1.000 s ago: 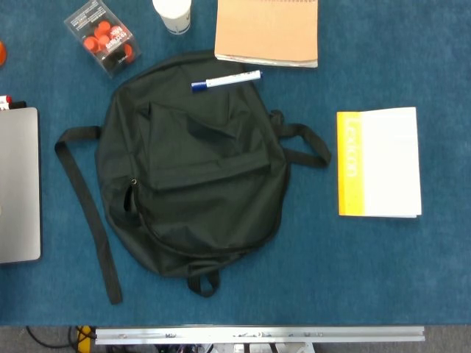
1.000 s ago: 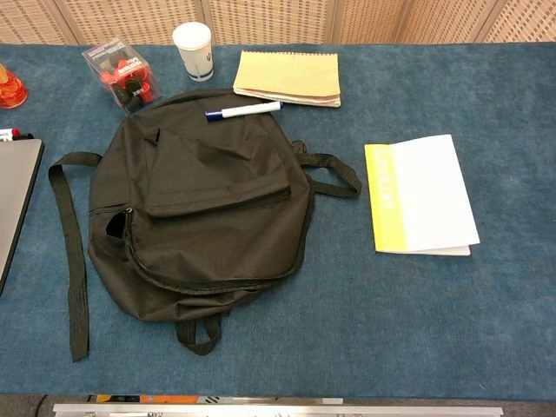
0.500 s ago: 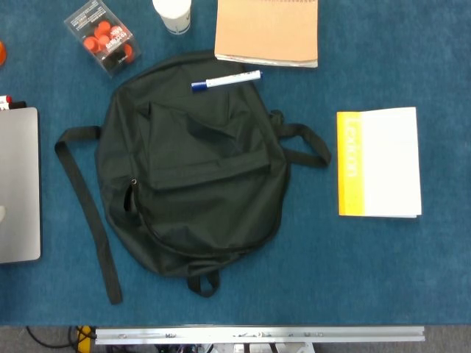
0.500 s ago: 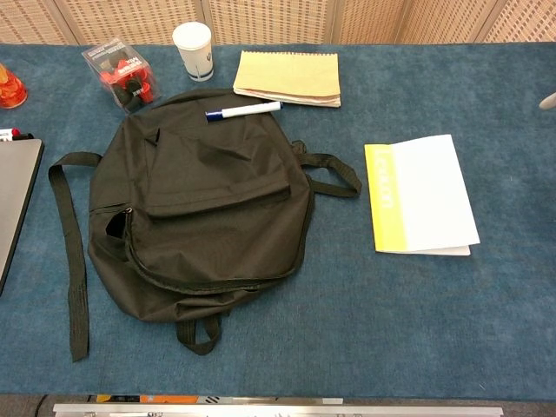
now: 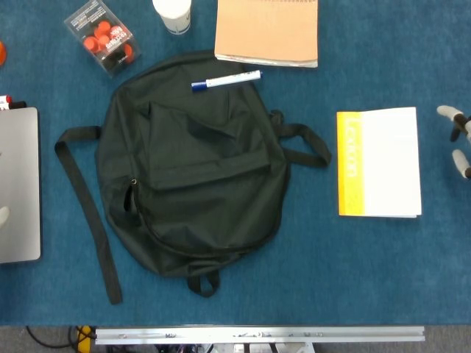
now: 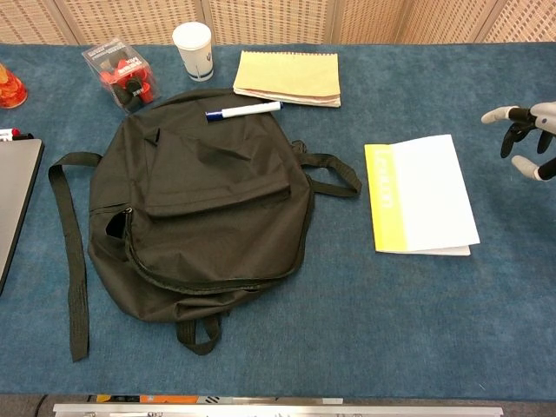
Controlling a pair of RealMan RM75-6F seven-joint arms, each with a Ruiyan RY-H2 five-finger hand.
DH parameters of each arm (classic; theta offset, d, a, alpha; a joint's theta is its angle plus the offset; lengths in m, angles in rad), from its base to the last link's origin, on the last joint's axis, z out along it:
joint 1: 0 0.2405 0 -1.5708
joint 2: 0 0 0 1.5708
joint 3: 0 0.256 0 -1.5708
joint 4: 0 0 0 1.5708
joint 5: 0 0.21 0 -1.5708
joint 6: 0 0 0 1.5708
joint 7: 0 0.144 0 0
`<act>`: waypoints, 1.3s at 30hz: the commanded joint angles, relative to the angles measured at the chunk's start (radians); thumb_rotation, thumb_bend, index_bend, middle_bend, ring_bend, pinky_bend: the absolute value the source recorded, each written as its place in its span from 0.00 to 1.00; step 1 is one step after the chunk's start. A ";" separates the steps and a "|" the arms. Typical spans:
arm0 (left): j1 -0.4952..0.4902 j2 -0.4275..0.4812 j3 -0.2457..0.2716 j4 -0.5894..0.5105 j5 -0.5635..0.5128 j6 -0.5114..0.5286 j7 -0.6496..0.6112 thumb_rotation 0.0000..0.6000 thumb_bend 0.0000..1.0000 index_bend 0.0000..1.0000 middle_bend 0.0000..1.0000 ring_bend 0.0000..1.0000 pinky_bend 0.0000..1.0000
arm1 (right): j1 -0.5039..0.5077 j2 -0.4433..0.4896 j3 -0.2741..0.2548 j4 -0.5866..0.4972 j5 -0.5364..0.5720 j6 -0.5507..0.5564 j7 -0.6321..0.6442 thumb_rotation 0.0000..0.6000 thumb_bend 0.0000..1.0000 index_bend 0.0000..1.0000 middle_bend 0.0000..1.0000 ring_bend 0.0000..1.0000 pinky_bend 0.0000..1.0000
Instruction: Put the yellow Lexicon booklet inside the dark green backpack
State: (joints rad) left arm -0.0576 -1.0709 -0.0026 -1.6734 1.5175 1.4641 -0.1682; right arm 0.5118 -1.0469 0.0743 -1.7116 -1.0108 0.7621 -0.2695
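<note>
The robot's right hand point(image 6: 527, 139) is near the flat yellow and white paper booklet point(image 6: 420, 195), fingers spread, holding nothing. The dark green cloth backpack point(image 6: 200, 208) lies apart.

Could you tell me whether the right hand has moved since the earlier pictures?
Yes. The right hand has come in from the right edge toward the yellow Lexicon booklet, not yet touching it.

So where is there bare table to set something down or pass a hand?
Bare blue table runs along the near edge, and between the dark green backpack and the yellow Lexicon booklet. The far left is crowded: marker, notepad, cup, clear box. The right hand hovers open beside the booklet.
</note>
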 commanded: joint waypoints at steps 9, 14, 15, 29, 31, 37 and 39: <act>-0.002 0.002 -0.002 0.001 -0.006 -0.003 0.000 1.00 0.20 0.22 0.13 0.08 0.03 | 0.067 -0.069 -0.030 0.062 0.105 -0.030 -0.058 1.00 0.54 0.09 0.40 0.24 0.35; -0.004 0.000 -0.002 0.000 -0.008 -0.008 0.001 1.00 0.20 0.22 0.13 0.08 0.03 | 0.091 -0.100 -0.039 0.090 0.139 -0.035 -0.071 1.00 0.54 0.09 0.40 0.24 0.35; -0.005 0.000 -0.002 0.001 -0.007 -0.009 0.000 1.00 0.20 0.22 0.13 0.08 0.03 | 0.096 -0.107 -0.039 0.096 0.145 -0.038 -0.073 1.00 0.54 0.09 0.40 0.24 0.35; -0.001 0.002 -0.005 0.008 -0.016 -0.003 -0.005 1.00 0.20 0.22 0.13 0.08 0.03 | 0.161 -0.250 -0.047 0.154 0.150 0.032 -0.159 1.00 0.54 0.09 0.40 0.24 0.35; 0.000 0.004 -0.006 0.008 -0.017 0.000 -0.004 1.00 0.20 0.22 0.13 0.08 0.03 | 0.165 -0.263 -0.042 0.149 0.134 0.038 -0.154 1.00 0.54 0.09 0.40 0.24 0.35; 0.003 0.009 -0.007 0.004 -0.016 0.006 -0.002 1.00 0.20 0.22 0.13 0.08 0.03 | 0.182 -0.296 -0.035 0.142 0.099 0.041 -0.148 1.00 0.54 0.09 0.40 0.24 0.35; 0.005 0.010 -0.006 0.003 -0.018 0.006 -0.003 1.00 0.20 0.22 0.13 0.08 0.03 | 0.187 -0.299 -0.034 0.134 0.091 0.042 -0.148 1.00 0.54 0.09 0.40 0.24 0.35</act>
State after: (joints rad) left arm -0.0530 -1.0610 -0.0088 -1.6698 1.5000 1.4698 -0.1708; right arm 0.6970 -1.3448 0.0392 -1.5750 -0.9171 0.8034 -0.4180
